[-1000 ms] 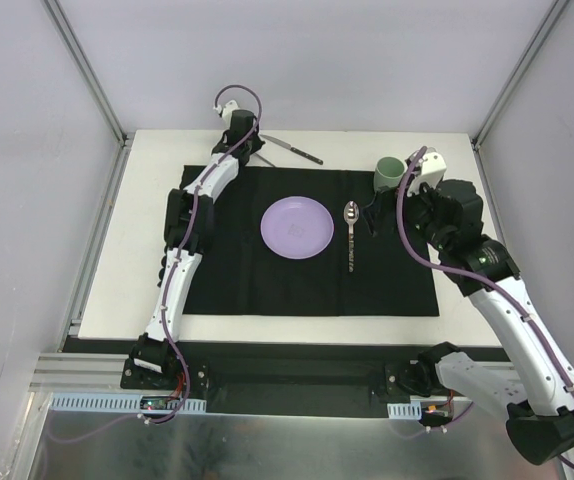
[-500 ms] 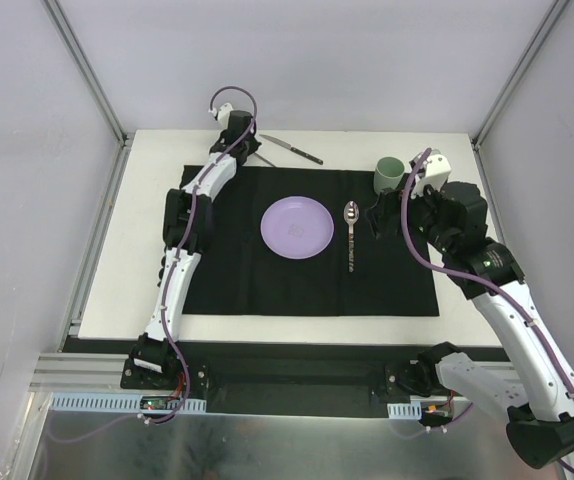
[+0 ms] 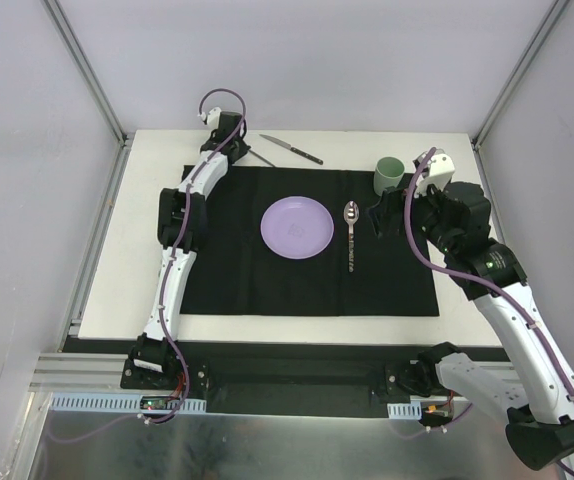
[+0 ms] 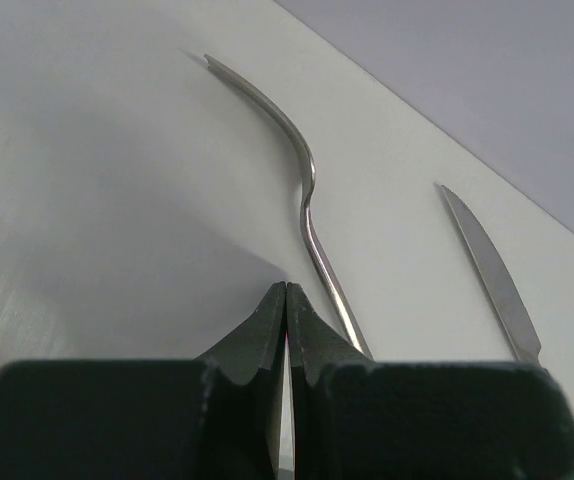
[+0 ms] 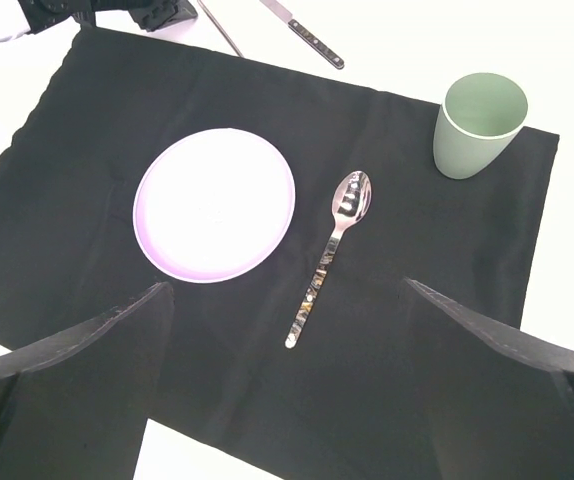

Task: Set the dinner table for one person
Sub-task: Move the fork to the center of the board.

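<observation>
Left fingers (image 4: pixel 252 335): pressed together tip to tip, with nothing showing between them. The left gripper (image 4: pixel 285 292) sits low over the dinner table (image 3: pixel 127 250), just beyond the far left corner of the black mat (image 3: pixel 267 285).
Curved utensil (image 4: pixel 307 190): thin bare metal, lying on the white top off the mat's far edge. Its near end runs in beside the right-hand finger; whether the two touch, I cannot tell.
Knife (image 3: pixel 292 150): flat on the white top beyond the mat's far edge, near the utensil but apart from it.
Right fingers (image 5: pixel 87 340): spread wide. The right gripper (image 5: pixel 287 285) hangs above the right part of the mat, holding nothing.
Spoon (image 3: pixel 351 235): on the mat, right of its middle, bowl toward the far edge.
Plate (image 3: pixel 297 227): lilac and round, at the mat's middle, just left of the spoon and not touching it.
Cup (image 3: pixel 388 173): pale green, upright, on the mat's far right corner.
Table: white and matte with grey rails. It carries the mat, with bare white showing on every side of it.
</observation>
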`<state>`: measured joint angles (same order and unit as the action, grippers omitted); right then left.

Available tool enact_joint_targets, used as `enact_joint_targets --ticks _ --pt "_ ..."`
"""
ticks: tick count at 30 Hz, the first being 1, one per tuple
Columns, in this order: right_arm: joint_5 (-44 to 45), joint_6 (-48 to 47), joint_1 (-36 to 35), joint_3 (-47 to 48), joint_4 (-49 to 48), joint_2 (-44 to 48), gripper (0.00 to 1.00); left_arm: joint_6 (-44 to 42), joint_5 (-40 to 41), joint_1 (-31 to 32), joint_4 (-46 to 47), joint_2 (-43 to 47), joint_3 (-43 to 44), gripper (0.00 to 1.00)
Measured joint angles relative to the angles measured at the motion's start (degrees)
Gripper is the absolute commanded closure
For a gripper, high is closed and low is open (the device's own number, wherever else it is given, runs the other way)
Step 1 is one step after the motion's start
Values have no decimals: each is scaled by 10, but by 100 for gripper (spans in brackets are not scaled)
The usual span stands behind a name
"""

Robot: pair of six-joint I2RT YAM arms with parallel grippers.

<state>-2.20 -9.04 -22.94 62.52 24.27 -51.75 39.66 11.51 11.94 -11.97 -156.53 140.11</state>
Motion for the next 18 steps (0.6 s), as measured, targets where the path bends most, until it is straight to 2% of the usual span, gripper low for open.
enact_joint_targets --ticks 18 --pt "-2 5 2 2 0 0 2 -2 -35 10 43 49 -59 100"
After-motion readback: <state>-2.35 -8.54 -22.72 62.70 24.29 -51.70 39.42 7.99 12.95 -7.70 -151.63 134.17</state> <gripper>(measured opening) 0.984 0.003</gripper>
